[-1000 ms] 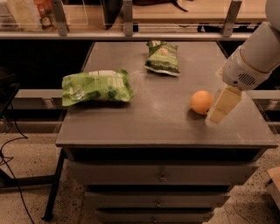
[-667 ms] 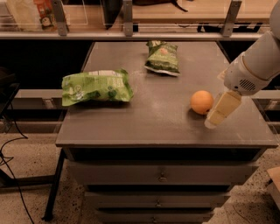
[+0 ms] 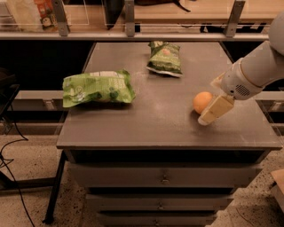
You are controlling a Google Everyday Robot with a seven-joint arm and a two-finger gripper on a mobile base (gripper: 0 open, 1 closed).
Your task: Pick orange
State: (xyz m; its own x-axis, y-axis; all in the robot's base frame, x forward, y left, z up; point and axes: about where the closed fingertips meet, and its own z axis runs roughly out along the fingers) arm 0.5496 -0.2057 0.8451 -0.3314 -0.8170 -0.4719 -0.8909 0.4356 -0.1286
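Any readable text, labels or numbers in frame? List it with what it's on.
Nothing is legible.
Large green bag: printed graphics, too blurred to read.
Small green bag: print too blurred to read.
Packages on the back shelf: labels too blurred to read.
Orange and end effector, which sits beside it on the right: no markings visible.

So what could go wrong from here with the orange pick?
The orange is round and lies loose on the table; the gripper, close beside it, may nudge it and send it rolling. The gripper's tip also sits low near the tabletop and might scrape it.
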